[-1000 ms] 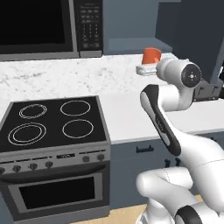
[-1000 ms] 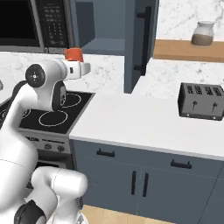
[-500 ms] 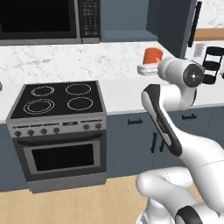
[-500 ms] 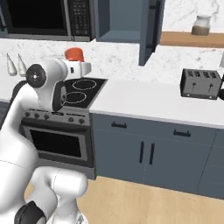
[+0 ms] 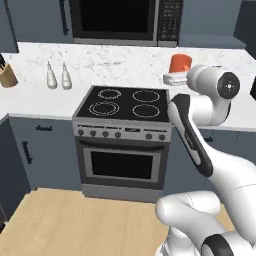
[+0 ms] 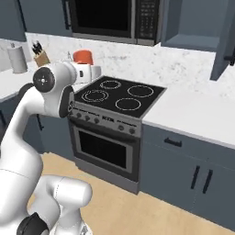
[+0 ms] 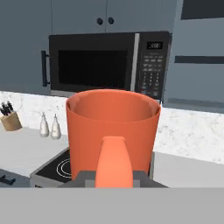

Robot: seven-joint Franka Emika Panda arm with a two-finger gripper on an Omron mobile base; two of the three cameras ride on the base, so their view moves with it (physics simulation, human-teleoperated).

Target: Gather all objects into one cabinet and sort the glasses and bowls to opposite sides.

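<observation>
From the left base view, the orange cup [image 5: 180,63] sits upright in the tool [image 5: 174,78], held above the stove [image 5: 125,104] beside the tabletop [image 5: 40,95]. The right base view shows the same cup [image 6: 83,57] above the stove's left edge. In the hand view the tool pinches the cup [image 7: 112,127], microwave [image 7: 107,64] behind.

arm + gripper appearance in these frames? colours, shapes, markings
Glossy white arm of rounded, tubular links, with dark grey bands at the joints and a round dark cap on the wrist joint. The gripper is a boxy white hand. No cables visible, but a small white marking on the wrist cap.
</observation>
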